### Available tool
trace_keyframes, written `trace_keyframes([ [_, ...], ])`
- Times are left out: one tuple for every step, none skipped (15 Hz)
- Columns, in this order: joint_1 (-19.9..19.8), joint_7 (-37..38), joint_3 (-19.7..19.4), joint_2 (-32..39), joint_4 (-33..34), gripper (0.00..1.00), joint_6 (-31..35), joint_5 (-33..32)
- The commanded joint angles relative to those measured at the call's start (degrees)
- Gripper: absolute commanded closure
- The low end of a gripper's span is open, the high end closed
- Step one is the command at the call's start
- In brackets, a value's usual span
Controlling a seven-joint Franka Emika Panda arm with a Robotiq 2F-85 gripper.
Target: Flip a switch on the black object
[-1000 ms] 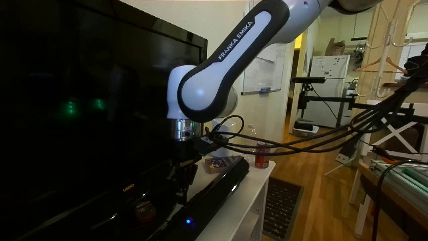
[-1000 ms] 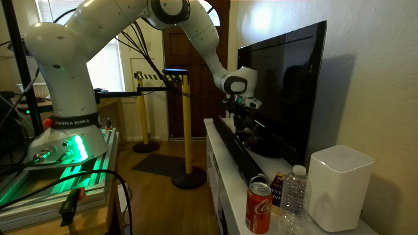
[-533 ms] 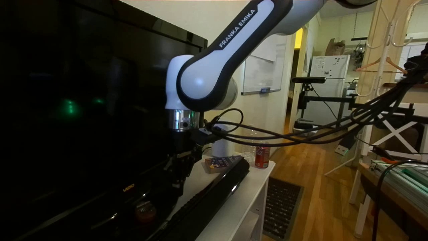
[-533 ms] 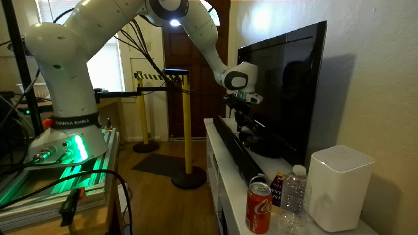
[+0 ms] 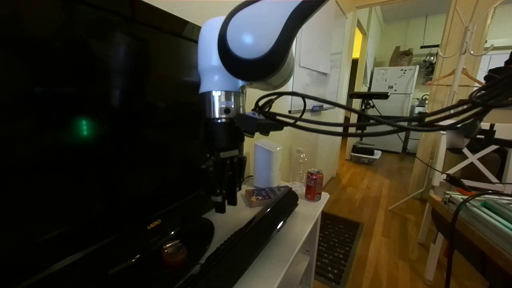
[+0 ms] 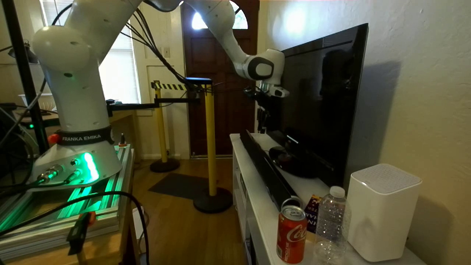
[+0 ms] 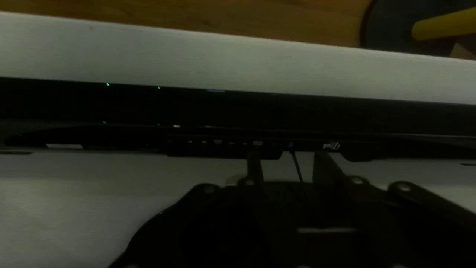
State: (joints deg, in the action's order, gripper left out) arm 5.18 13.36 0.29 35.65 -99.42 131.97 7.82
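The black speaker bar (image 5: 250, 244) lies on the white stand (image 5: 288, 236), and in an exterior view the television (image 5: 120, 172) stands at its ten o'clock. Compared with one second ago, the blue light on the bar's front is gone and this spot is dark; the bar itself keeps its place. The gripper (image 7: 287, 153) is higher now in both exterior views, carried by the arm (image 6: 263, 70) toward twelve o'clock. Its fingers (image 7: 255, 169) are released, with a gap between them, and in an exterior view they hang above the stand, apart from the bar, which is at their five o'clock. The bar looks long, low and glossy. In an exterior view its rounded end points between one and two o'clock, with the red can (image 5: 314, 185) near this end, at two o'clock, and a white gleam (image 5: 280, 225) on the front face. In the wrist view the bar runs from nine to three o'clock and lies at twelve o'clock from the fingers. Its edge toward six o'clock bears a row of small pale marks (image 7: 218, 142) and white lettering (image 7: 331, 146), which is too blurred for reading.
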Motion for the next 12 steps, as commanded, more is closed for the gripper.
trace_keyframes([
  [3.02,7.25,-2.61,-7.99,-6.58,0.26,-5.61,-3.91],
  [3.62,8.83,-3.00,-9.45,-7.72,0.20,-6.66,-5.05],
  [3.91,9.93,-3.16,-10.70,-8.64,0.12,-7.59,-5.98],
  [4.18,11.03,-3.27,-11.95,-9.66,0.05,-8.25,-6.94],
  [4.37,12.02,-3.42,-13.15,-10.61,0.00,-8.86,-8.01],
  [4.40,12.64,-3.47,-14.33,-11.75,0.00,-8.82,-9.01],
  [4.41,13.21,-3.54,-15.27,-12.82,0.00,-8.21,-10.20],
  [2.98,10.97,-2.18,-11.59,-8.79,0.00,-8.52,-7.81],
  [2.93,11.13,-2.15,-12.20,-9.28,0.00,-8.52,-8.03],
  [2.86,11.11,-2.13,-12.23,-9.26,0.00,-8.51,-8.02],
  [2.86,11.11,-2.14,-12.10,-9.24,0.00,-8.51,-8.02],
  [2.86,11.10,-2.15,-11.91,-9.20,0.00,-8.50,-8.01],
])
